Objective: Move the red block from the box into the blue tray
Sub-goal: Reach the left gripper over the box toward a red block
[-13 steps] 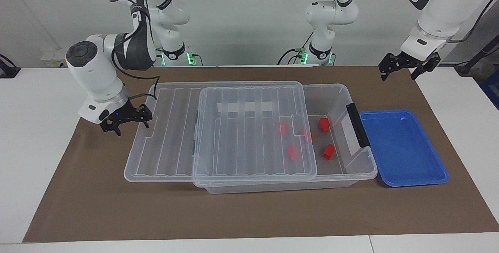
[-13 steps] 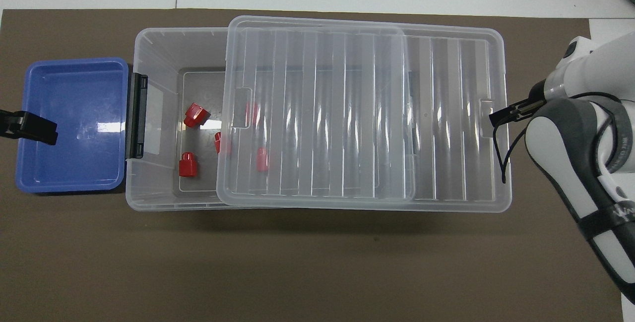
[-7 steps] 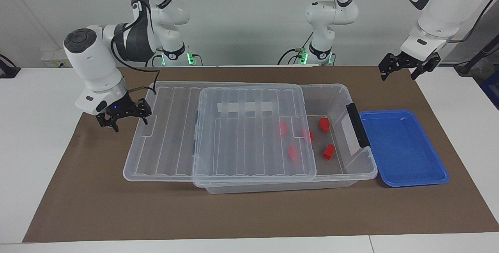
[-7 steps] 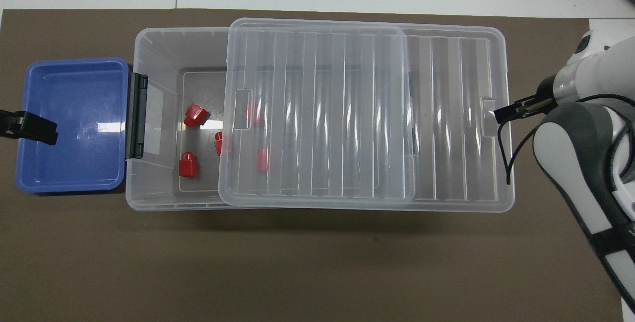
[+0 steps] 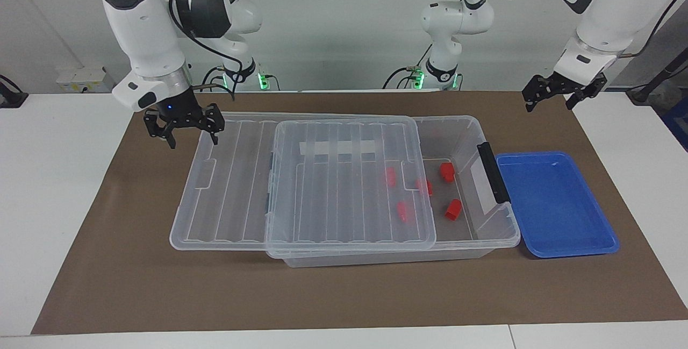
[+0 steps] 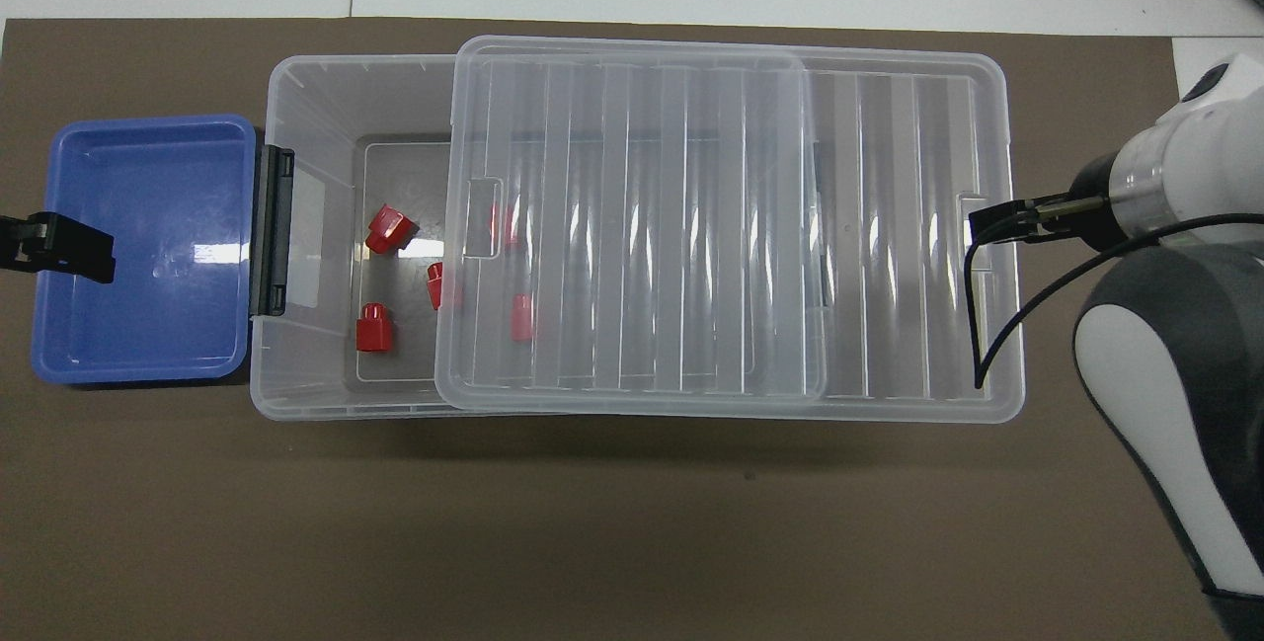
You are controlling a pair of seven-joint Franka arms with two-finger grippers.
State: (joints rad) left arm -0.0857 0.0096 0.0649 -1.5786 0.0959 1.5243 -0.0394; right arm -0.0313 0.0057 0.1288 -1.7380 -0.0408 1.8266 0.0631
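Blocks, such as the red block (image 5: 452, 209) lying uncovered in the box (image 5: 484, 241) at its blue tray (image 5: 559, 230) end, sit off to one side of the wide-open left gripper (image 5: 556, 93), the nearer one, while the right gripper (image 5: 183, 123), also wide open, hangs over the slid-aside lid (image 5: 301, 198).

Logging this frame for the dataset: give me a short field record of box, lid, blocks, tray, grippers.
box: clear, partly open at the tray end
lid: slid toward the right arm's end, overhanging the box
red blocks: five in the box, two uncovered, one partly under the lid, two fully under it
blue tray: beside the box's black latch, no block in it
right gripper: open, raised over the lid's end
left gripper: open, waiting, raised
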